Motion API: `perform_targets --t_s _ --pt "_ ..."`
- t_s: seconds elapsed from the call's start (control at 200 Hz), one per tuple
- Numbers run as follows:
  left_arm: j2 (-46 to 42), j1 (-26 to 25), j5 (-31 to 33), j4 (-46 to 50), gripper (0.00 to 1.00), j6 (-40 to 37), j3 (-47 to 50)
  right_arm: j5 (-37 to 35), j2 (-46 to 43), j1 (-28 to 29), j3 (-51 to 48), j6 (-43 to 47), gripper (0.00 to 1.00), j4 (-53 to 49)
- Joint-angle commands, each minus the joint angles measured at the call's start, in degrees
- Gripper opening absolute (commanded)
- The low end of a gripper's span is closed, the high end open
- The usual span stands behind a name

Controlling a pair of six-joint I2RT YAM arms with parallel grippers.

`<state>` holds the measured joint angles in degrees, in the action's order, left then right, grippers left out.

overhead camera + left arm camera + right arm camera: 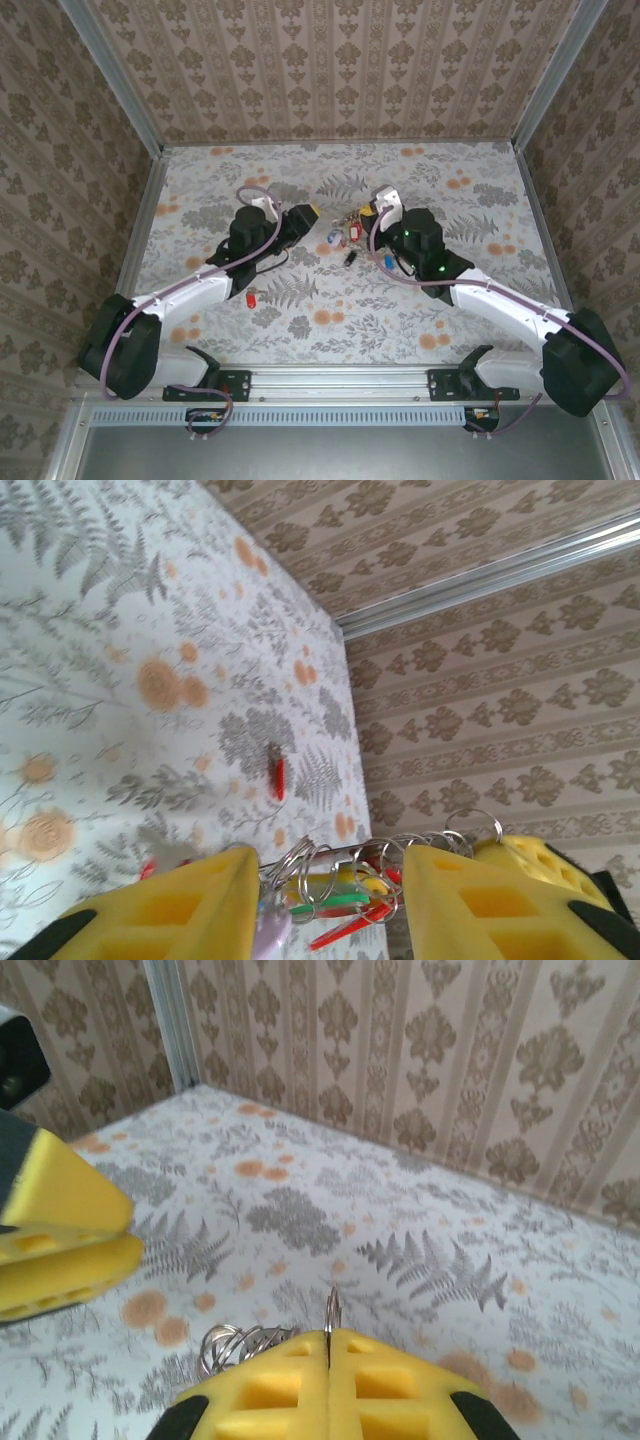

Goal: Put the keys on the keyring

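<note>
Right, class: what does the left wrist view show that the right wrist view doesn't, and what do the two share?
Left wrist view: keys with red, green and yellow heads between the parted fingers of the left claw, plus a loose red key lying on the table. Right wrist view: the right claw shut on the keyring at its thin upright edge, with the left claw's yellow fingers off to one side. Both: the keyring's wire loops, the floral table and the patterned wall.

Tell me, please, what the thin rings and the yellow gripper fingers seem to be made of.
The thin rings look like bare steel wire: silvery, with bright glints. The yellow fingers look like matt plastic, perhaps printed: even colour, dull surface, square recesses.
</note>
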<state>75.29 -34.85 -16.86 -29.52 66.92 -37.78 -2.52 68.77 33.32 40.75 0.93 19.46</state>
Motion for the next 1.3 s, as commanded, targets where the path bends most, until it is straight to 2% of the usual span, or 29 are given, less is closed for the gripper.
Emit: perform_targets --t_s 0.0,0.125,0.24,0.35,0.455,0.56,0.69,0.805,0.885,0.96,1.11,1.155,1.215,1.26,1.295 --pt "-0.6 0.0 -1.3 -1.9 0.44 -0.4 2.1 5.8 -2.3 -0.8 1.0 4.7 0.0 -6.7" --pt "-1.3 0.0 -0.1 -1.2 0.45 -2.4 3.2 4.3 -1.4 1.4 3.5 15.0 0.0 -16.4" --pt "-2.0 0.0 1.1 1.6 0.46 -5.5 2.3 1.3 0.8 6.7 6.2 24.5 0.0 -22.4" --pt "-2.4 0.1 1.3 3.6 0.47 -8.6 1.2 -1.8 3.0 10.4 7.7 26.8 0.0 -24.1" --pt "-3.1 0.1 0.4 4.8 0.48 -14.1 0.2 4.0 2.2 10.3 5.3 26.6 0.0 -20.1" --pt "-3.8 0.3 -2.5 4.8 0.49 -22.9 -0.1 13.7 1.3 9.0 3.3 26.2 0.0 -17.3" --pt "-4.5 0.7 -11.9 4.2 0.5 -38.0 -0.2 24.4 1.1 4.5 1.3 21.1 0.0 -12.9" --pt "-4.5 0.9 -23.7 7.7 0.51 -54.9 -0.5 32.2 1.6 1.0 0.2 19.2 0.0 -10.4" --pt "-4.5 0.9 -25.9 13.9 0.5 -62.9 -1.7 35.6 2.4 -0.7 0.6 18.3 0.0 -11.2" --pt "-4.0 1.1 -27.5 18.3 0.49 -66.7 -2.8 37.3 3.1 -1.5 0.5 18.3 0.0 -12.0" --pt "-2.5 1.2 -30.3 20.0 0.48 -69.0 -1.9 36.2 4.4 -1.7 -0.4 18.2 0.0 -12.2" --pt "-2.3 1.2 -28.7 20.0 0.48 -68.5 -1.4 31.6 4.6 -1.9 -1.1 14.7 0.0 -10.6" --pt "-2.2 1.3 -24.7 20.3 0.48 -65.5 -1.0 29.9 4.6 -3.2 -1.3 11.0 0.0 -10.5" --pt "-2.2 1.4 -23.3 20.3 0.48 -63.2 -0.9 24.8 4.3 -4.1 -1.6 5.5 0.0 -10.3" --pt "-2.0 1.4 -22.9 20.2 0.49 -61.9 -0.8 19.5 3.8 -5.1 -1.8 0.4 0.07 -11.0"
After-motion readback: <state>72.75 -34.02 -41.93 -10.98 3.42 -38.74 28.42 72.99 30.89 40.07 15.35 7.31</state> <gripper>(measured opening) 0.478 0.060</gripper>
